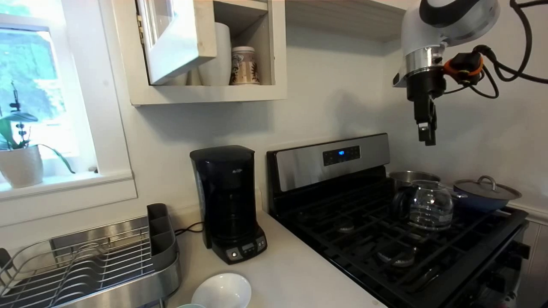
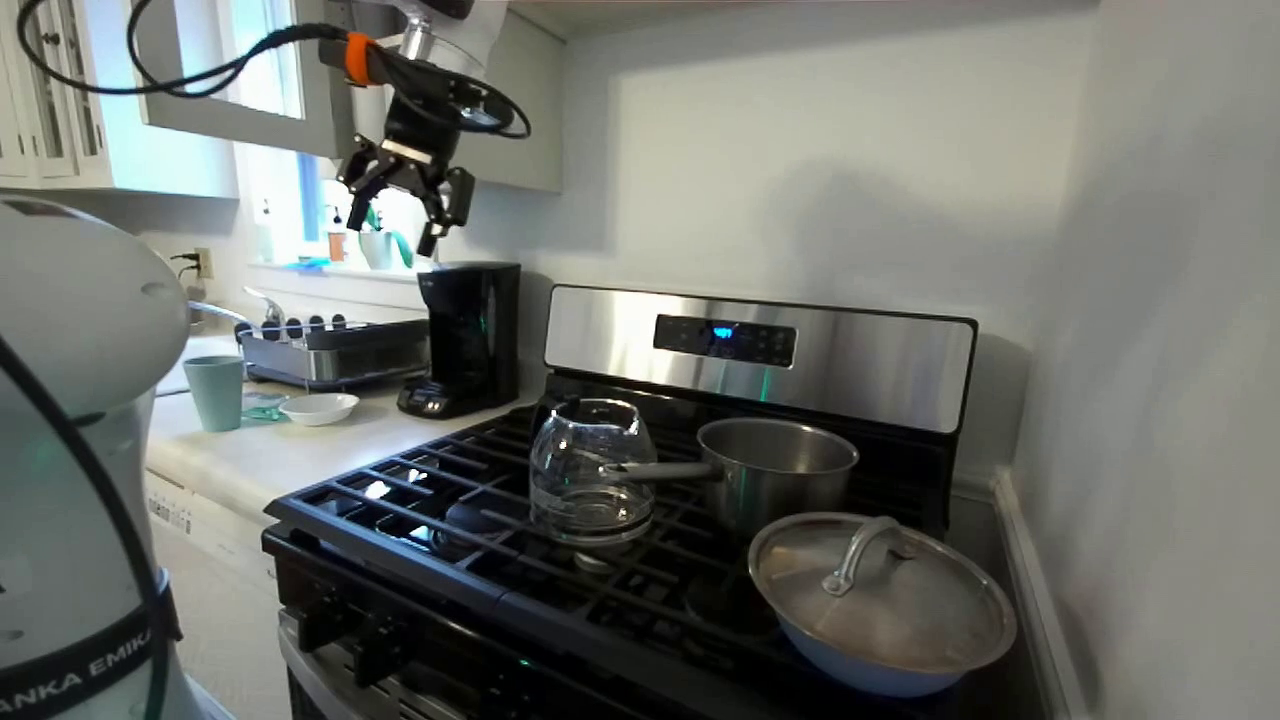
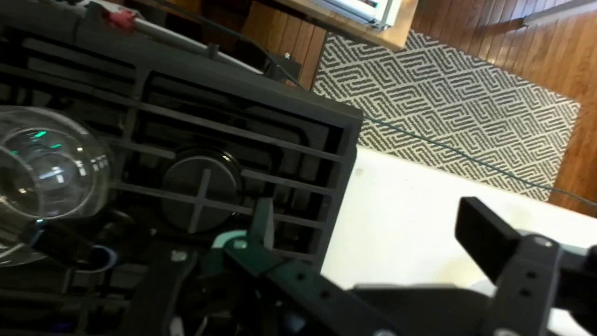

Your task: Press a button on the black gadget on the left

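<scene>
On the far left, a potted plant stands on the windowsill, one long leaf drooping to the right. Below it and nearer, a wire dish rack sits on the pale counter, a dark divided holder at its right end. In an exterior view a pale green cup stands upright on the near part of the counter, with a white bowl to its right. Above, a wall cupboard has its door swung out, a patterned jar inside. Right of the rack, the black coffee maker stands upright at the far side of the counter, just left of the stove, its buttons on the front of its rounded base. Apart from it, the gripper hangs with its two fingers pointing down and spread wide; in the wrist view, one shows against the stove's grates, the other against the counter. On the stove, whose steel back panel carries a lit blue display, a clear glass carafe stands upright, its handle toward the far left. To its right sit a steel saucepan and, rightmost, a blue pan with its lid on.
</scene>
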